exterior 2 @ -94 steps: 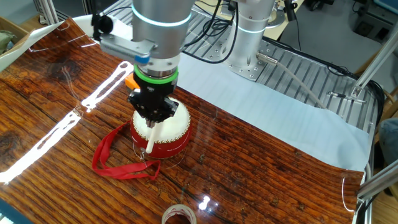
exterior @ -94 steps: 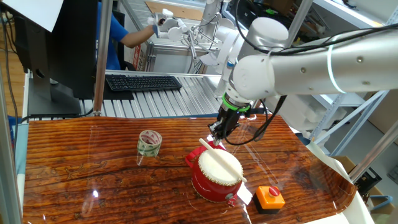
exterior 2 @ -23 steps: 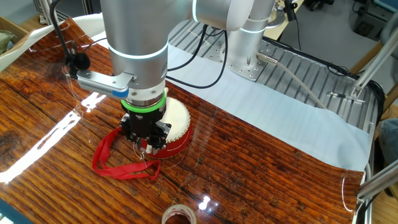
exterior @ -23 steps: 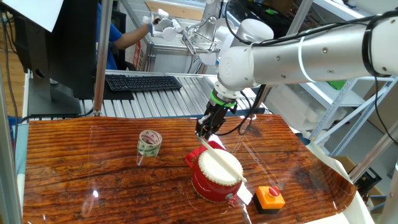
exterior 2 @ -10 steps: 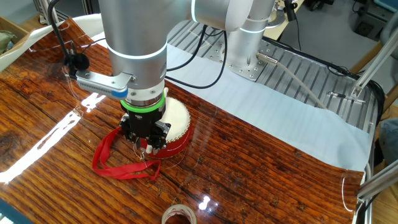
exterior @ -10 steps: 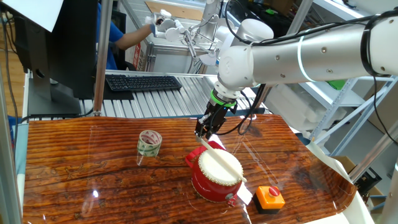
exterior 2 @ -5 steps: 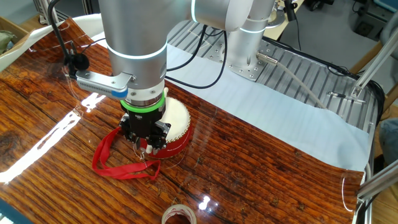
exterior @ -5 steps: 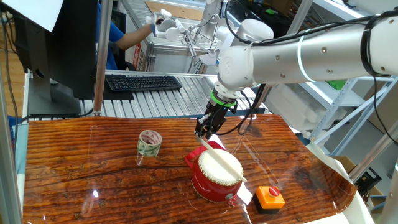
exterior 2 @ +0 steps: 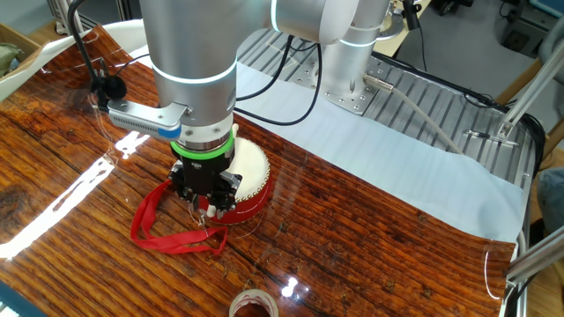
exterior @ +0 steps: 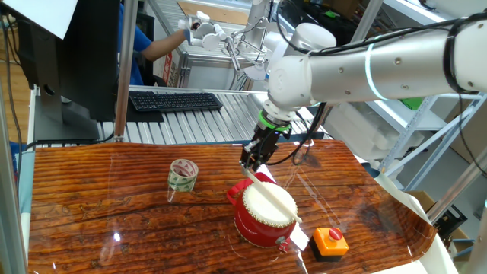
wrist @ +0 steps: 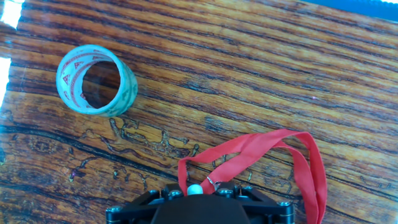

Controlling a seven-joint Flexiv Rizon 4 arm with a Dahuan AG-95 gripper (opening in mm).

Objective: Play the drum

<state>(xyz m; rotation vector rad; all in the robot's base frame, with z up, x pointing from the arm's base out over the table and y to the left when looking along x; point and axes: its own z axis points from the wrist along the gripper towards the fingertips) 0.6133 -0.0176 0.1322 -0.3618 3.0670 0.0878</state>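
Observation:
The red drum (exterior: 259, 224) with its cream-white skin stands on the wooden table; it also shows in the other fixed view (exterior 2: 254, 169). A pale drumstick (exterior: 278, 199) lies slanted across the skin. My gripper (exterior: 248, 163) is at the drum's far-left edge, at the stick's upper end, and is partly open. In the other fixed view my gripper (exterior 2: 208, 204) hides part of the drum. In the hand view the stick's round white end (wrist: 194, 188) sits between the jaws of my gripper (wrist: 194, 190), and the drum is out of view.
A patterned tape roll (exterior: 183, 175) stands left of the drum and shows in the hand view (wrist: 96, 81). An orange button box (exterior: 330, 241) sits right of the drum. A red strap (exterior 2: 154, 220) trails from the drum over the wood (wrist: 261, 149). A keyboard (exterior: 175, 100) lies behind the table.

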